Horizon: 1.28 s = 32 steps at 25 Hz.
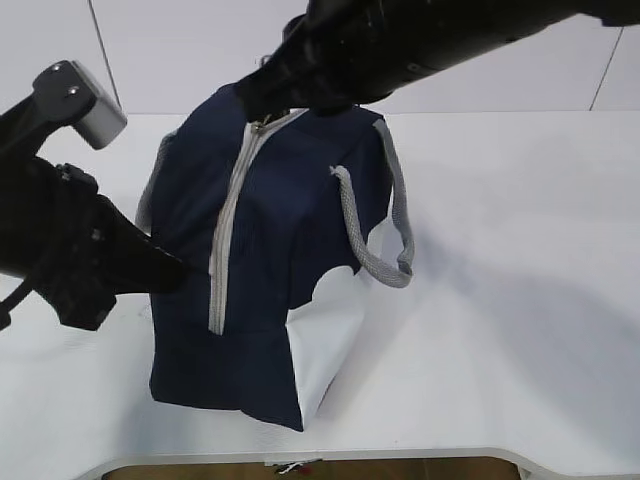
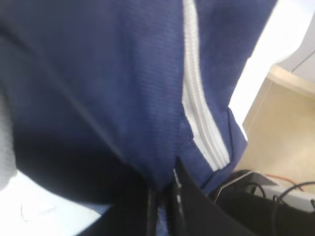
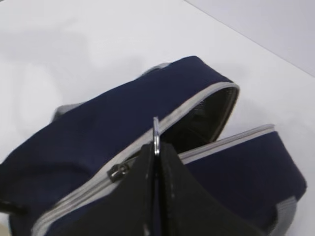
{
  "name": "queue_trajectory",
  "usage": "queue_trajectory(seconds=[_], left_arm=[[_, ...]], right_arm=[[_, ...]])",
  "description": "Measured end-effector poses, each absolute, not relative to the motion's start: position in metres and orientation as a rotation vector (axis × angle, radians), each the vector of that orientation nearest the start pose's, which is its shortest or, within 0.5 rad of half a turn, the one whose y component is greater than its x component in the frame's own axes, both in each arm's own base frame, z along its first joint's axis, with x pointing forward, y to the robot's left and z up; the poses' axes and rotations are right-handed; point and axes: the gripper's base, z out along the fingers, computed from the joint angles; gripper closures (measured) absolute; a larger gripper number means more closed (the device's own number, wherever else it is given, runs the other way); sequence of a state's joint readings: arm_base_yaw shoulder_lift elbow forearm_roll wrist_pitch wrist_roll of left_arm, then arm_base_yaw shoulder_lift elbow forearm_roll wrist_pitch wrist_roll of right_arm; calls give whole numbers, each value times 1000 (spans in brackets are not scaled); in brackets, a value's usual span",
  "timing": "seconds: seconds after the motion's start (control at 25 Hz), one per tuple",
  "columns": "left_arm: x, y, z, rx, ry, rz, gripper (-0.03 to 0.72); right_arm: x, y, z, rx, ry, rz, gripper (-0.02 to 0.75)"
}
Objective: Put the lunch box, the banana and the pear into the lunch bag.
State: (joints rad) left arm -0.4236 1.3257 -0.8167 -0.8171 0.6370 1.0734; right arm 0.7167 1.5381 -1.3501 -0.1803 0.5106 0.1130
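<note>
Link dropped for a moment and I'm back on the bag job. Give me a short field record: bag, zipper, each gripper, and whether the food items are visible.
bag: lunch bag upright on the white table
zipper: grey zipper closed along the near stretch, parted at the far end, dark interior showing there
right gripper: shut on the ring pull, at the bag's far top
left gripper: shut on navy fabric beside the zipper's near end
handle: grey webbing handle hanging on the right side
food items: lunch box, banana, pear not visible in any view
</note>
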Motion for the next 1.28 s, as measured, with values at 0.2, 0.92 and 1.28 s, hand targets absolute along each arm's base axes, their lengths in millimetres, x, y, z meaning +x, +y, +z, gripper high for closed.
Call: queue_trajectory(seconds=[0.2,0.92,1.28], left_arm=[[217,-141,258,1154,2163,-563,690],[208,-131,274,1160,2122,-459,690],[210,-114,282,1082,2131,-426,690]], right_arm=[[284,223,346,-731,2064,275,725],[318,194,342,-574,2048,249,725],[351,196,330,-538,2069,220,725]])
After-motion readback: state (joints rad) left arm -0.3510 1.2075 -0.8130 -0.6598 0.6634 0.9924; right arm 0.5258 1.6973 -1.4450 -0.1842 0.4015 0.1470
